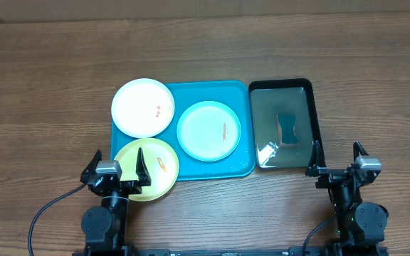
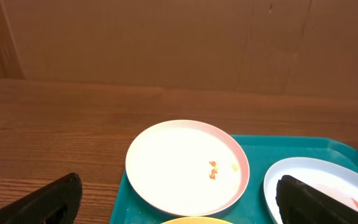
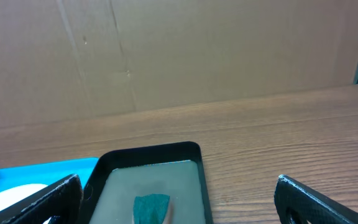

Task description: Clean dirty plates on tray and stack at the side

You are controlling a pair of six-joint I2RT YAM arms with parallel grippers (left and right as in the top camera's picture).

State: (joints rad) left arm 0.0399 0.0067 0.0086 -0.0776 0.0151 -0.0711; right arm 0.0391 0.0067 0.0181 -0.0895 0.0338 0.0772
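Observation:
The teal tray holds three plates, each with small orange smears. The white plate overhangs its back left edge. A pale cyan plate lies in the middle, and the yellow-green plate overhangs the front left corner. My left gripper hovers open at the yellow-green plate's near side, holding nothing. In the left wrist view the white plate, the cyan plate and the tray lie ahead of the left gripper. My right gripper is open, near the table's front right.
A glossy black tray sits right of the teal one, with a small teal sponge in shallow liquid. The right wrist view shows this black tray and sponge ahead of the right gripper. Brown cardboard walls off the back.

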